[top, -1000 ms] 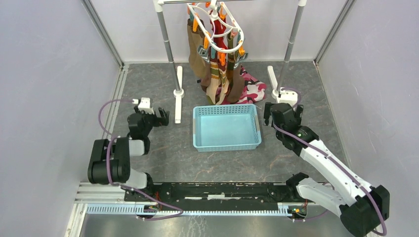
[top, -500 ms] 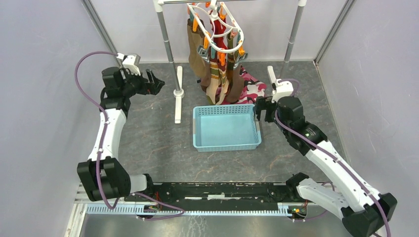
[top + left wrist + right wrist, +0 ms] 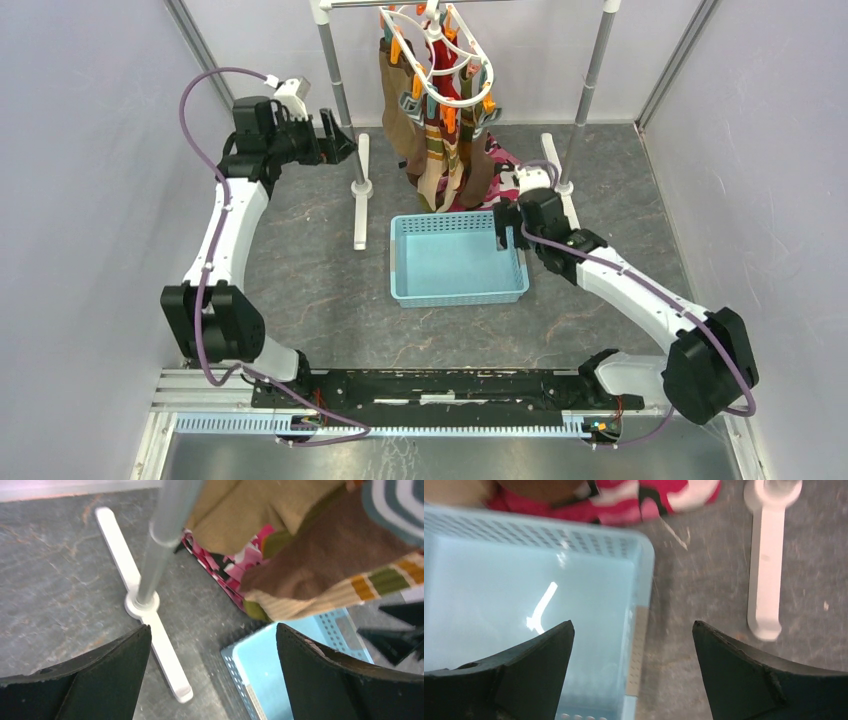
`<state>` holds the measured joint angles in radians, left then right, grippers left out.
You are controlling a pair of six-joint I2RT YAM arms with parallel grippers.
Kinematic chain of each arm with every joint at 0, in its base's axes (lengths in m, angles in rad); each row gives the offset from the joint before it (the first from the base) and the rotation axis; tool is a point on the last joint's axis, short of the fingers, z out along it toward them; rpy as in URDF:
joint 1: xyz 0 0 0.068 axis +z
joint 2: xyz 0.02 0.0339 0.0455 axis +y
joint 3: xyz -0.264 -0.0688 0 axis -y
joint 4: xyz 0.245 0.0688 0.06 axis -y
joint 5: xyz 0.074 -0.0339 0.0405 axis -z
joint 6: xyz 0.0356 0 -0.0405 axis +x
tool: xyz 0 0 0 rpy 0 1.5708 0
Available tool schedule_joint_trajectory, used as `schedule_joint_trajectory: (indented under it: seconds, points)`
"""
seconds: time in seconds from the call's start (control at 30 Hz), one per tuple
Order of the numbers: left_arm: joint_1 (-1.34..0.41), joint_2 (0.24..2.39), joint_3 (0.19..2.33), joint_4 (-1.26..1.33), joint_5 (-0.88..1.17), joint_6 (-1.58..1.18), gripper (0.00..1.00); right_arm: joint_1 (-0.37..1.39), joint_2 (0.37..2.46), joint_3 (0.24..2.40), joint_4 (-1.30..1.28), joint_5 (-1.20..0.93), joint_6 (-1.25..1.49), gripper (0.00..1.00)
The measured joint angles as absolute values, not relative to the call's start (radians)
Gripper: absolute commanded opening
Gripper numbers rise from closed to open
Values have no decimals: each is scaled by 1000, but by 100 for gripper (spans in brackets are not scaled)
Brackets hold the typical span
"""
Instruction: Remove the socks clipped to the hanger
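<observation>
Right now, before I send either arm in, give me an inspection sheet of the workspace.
Surface: grey mottled table, no spills seen.
Job's things: socks hanging clipped to the white hanger.
Clutter: pink camouflage cloth behind the empty blue basket.
Grippers: left claw open, empty, beside the rail stand left post; right claw open, empty, over the basket's far right corner.
Cables: purple cables loop along both arms, no snag seen.
Surroundings: rail stand, plain walls.
</observation>
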<state>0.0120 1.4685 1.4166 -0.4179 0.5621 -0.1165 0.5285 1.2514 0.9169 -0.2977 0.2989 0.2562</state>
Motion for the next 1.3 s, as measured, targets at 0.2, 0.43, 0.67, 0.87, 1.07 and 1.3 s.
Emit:
schedule_joint_trajectory:
  seconds: [0.2, 0.43, 0.67, 0.87, 1.07, 1.3]
  points:
    - [-20, 1578, 1522, -406, 459, -141, 100, 524, 1253, 732, -302, 347, 268, 77]
    - [-70, 1611, 1540, -414, 402, -141, 100, 521, 1181, 682, -323, 399, 298, 76]
    - [-66, 1534, 1513, -447, 453, -140, 100, 513, 1151, 882, -341, 396, 281, 98]
    - [-65, 1428, 1498, -521, 561, -140, 100, 509, 1319, 1235, -220, 334, 240, 98]
    - [-65, 1358, 1475, -576, 635, -140, 100, 509, 1424, 1267, -98, 237, 222, 98]
    - [-65, 1301, 1401, -611, 667, -139, 100, 509, 1482, 1256, -36, 166, 223, 93]
